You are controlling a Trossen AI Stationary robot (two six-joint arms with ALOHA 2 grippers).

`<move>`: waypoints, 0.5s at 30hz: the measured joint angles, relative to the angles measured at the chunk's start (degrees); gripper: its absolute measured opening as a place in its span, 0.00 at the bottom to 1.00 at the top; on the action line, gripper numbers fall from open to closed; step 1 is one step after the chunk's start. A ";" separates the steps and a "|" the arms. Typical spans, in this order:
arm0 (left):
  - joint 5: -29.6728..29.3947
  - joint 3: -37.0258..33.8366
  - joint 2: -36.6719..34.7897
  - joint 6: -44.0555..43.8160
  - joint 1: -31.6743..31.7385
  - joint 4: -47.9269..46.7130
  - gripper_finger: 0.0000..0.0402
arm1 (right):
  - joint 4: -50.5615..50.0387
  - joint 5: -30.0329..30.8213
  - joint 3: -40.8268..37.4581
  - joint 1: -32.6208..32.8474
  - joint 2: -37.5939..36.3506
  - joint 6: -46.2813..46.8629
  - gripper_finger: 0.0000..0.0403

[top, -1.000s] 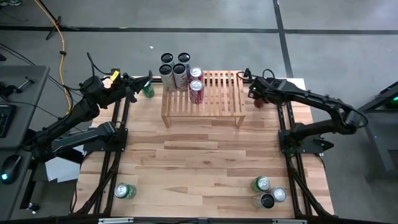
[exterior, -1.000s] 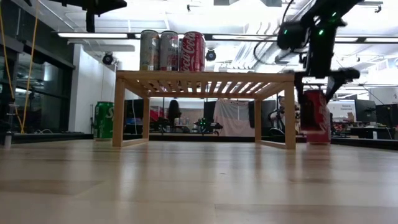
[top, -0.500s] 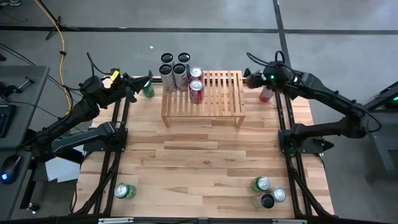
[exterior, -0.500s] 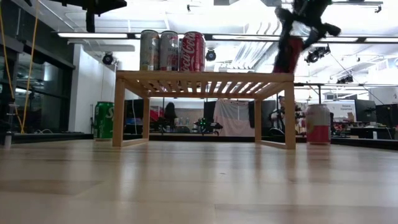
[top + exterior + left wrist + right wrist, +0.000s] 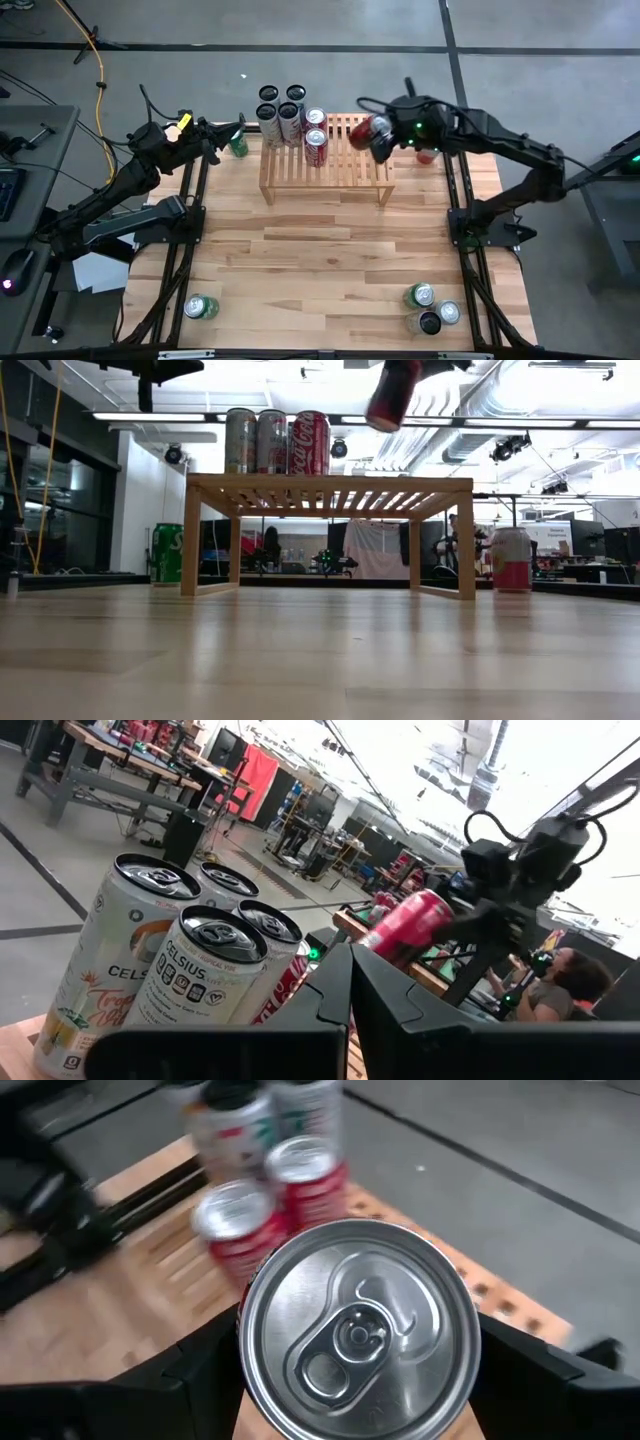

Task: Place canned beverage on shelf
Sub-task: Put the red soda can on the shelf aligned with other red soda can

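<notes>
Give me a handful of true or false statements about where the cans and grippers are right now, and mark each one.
1. The right gripper holds a red can above the shelf. True.
2. That held can stands upright on the slats. False: it is tilted in the air, clear of the slats.
3. A green can stands on the table beside the shelf's leg. True.
4. The left gripper is open. False: it is shut, waiting near the shelf's left end.
5. No can is on the shelf. False: several cans stand at its left end.

"CELSIUS" reads on two pale cans (image 5: 195,980), and Coca-Cola script on a red can (image 5: 310,443)
</notes>
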 joint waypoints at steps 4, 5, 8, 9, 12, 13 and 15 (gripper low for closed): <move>0.02 0.00 0.00 0.02 0.00 0.00 0.00 | -0.04 -1.10 1.97 1.67 2.83 -0.84 0.71; 0.02 0.00 0.00 0.02 0.00 0.00 0.00 | -0.07 -1.00 2.13 1.71 3.45 -0.72 0.71; 0.02 0.00 0.01 0.02 0.00 0.00 0.00 | -0.17 0.57 2.14 1.08 5.50 0.62 0.71; 0.02 0.00 0.00 0.02 -0.01 0.00 0.00 | -0.57 0.54 2.14 0.68 6.32 1.28 0.71; 0.02 0.00 0.00 -0.09 -0.02 0.00 0.00 | -3.14 0.52 2.12 -0.49 8.87 3.58 0.71; 0.03 0.00 0.00 -0.09 -0.02 0.00 0.00 | -3.71 0.56 2.12 -0.83 9.56 4.17 0.71; 0.02 0.00 0.00 -0.34 -0.02 0.00 0.00 | -4.81 0.32 2.12 -1.39 10.68 5.25 0.71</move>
